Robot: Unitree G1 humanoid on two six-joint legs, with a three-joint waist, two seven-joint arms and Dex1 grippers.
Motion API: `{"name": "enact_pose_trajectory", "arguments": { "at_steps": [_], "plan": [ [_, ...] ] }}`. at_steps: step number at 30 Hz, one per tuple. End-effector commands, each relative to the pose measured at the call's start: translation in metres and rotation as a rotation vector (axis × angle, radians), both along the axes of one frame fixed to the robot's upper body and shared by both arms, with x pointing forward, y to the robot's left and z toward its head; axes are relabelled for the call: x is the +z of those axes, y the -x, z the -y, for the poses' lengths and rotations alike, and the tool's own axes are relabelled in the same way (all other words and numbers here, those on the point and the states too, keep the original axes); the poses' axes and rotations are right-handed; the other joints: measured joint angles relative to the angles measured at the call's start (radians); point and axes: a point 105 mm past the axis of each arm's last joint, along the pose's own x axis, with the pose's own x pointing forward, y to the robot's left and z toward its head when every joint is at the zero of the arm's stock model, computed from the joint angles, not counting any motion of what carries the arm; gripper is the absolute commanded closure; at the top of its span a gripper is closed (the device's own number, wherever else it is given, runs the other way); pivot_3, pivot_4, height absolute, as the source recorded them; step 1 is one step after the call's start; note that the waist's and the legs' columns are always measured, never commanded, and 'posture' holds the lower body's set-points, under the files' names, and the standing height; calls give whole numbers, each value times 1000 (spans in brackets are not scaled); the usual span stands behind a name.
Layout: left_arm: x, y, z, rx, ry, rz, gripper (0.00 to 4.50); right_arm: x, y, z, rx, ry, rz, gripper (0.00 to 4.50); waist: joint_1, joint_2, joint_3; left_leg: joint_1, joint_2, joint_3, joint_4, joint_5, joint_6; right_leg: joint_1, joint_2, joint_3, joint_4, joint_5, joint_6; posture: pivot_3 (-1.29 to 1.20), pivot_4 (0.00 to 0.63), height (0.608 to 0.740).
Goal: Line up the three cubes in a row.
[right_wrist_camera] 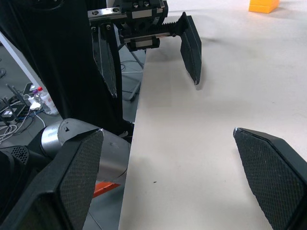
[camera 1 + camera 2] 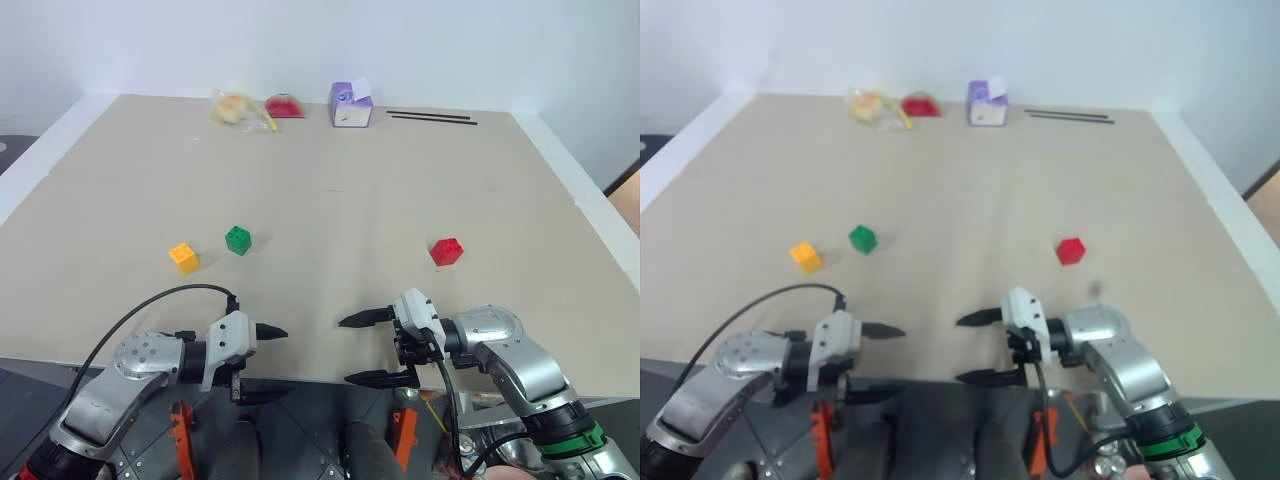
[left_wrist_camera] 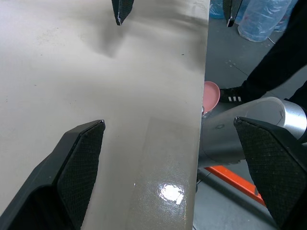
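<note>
Three small studded cubes lie apart on the beige table (image 2: 330, 180). The yellow-orange cube (image 2: 184, 258) and the green cube (image 2: 238, 240) sit close together left of centre. The red cube (image 2: 447, 251) lies alone on the right. Over the table's near edge my left gripper (image 2: 270, 363) is open and empty, pointing to the right. Facing it, my right gripper (image 2: 344, 350) is open and empty too, pointing left. Both are well short of the cubes. The right wrist view shows the left gripper (image 1: 154, 85) and a corner of the yellow-orange cube (image 1: 263, 5).
At the far edge stand a purple-and-white box (image 2: 351, 105), a yellow wrapped item (image 2: 238, 108) and a red wrapped item (image 2: 285, 106). Two thin black sticks (image 2: 432, 118) lie to the right of the box. A person's dark trouser leg (image 3: 276, 62) shows beyond the table's near edge.
</note>
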Motion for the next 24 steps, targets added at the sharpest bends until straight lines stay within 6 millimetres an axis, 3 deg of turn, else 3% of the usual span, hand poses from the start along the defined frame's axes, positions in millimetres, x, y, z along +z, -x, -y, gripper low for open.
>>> {"name": "enact_pose_trajectory", "arguments": {
  "at_steps": [1,19,21,24],
  "plan": [
    [8,0,2,-16,13,38,23,4,3,-2,21,-7,25,0,0,0,0,0,0,0,0,0,0,0,0,0,0,0,0,0,150,740],
    [10,-2,2,-13,27,47,23,3,2,-3,10,-10,22,0,0,0,0,0,0,0,0,0,0,0,0,0,0,0,0,0,150,740],
    [13,-7,2,4,37,54,23,5,-2,-3,-21,-25,25,0,0,0,0,0,0,0,0,0,0,0,0,0,0,0,0,0,150,740],
    [29,-34,6,99,107,85,23,21,-34,-1,-205,-81,-4,0,0,0,0,0,0,0,0,0,0,0,0,0,0,0,0,0,150,740]
  ]
}}
